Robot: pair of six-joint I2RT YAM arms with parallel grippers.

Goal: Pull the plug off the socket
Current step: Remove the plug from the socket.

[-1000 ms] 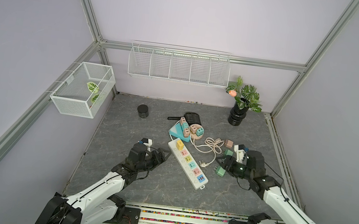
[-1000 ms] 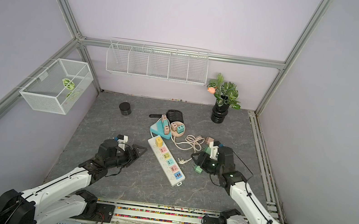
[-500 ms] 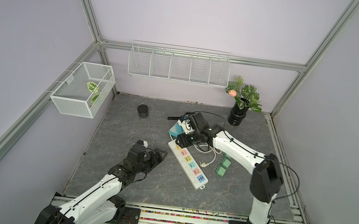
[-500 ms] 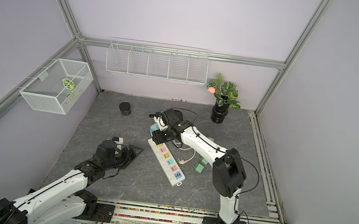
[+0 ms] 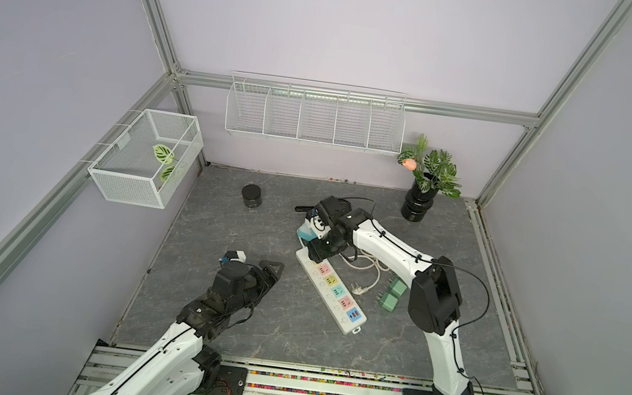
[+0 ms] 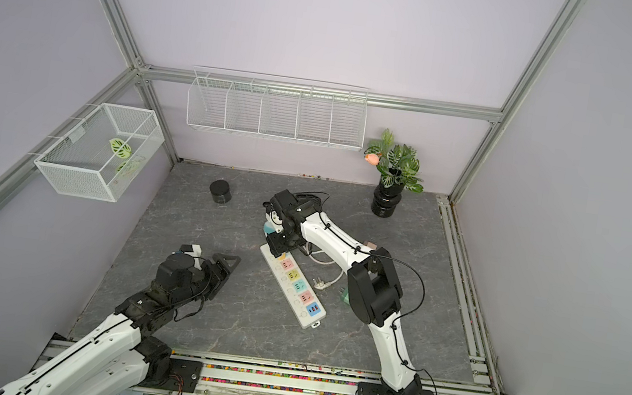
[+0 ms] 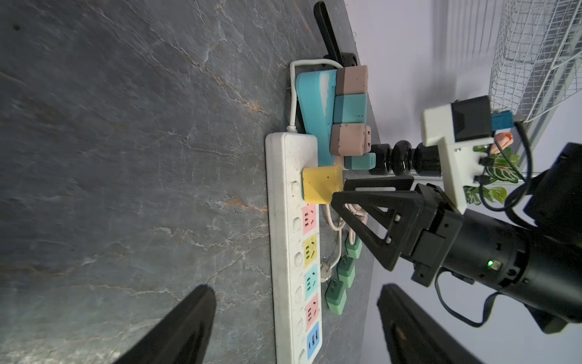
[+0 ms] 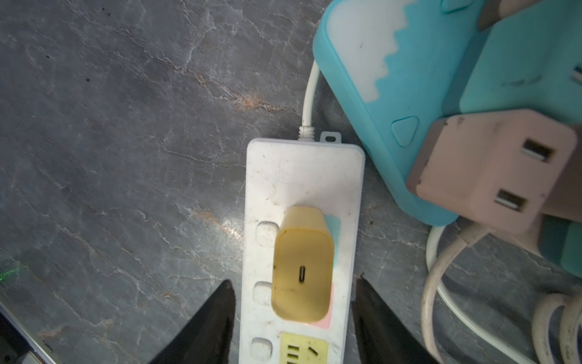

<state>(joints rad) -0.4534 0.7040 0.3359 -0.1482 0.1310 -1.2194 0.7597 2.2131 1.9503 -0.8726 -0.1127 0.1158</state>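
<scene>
Right claw [image 8: 293, 280], part-open and empty at the frame's bottom, flanks the yellow plug [image 8: 302, 264]; closing low could grab the white strip [image 8: 304, 170] instead.

Right arm reaches far forward, elbow bent; right gripper [image 5: 315, 251] points down, jaws parted. Left arm stretches low and forward; left gripper [image 5: 274, 270] lies near level, jaws wide, empty.

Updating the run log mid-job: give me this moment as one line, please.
stage: pre-grasp | right claw: open over yellow plug, not gripping | plug: seated in white power strip | left claw: open, empty, aside
</scene>
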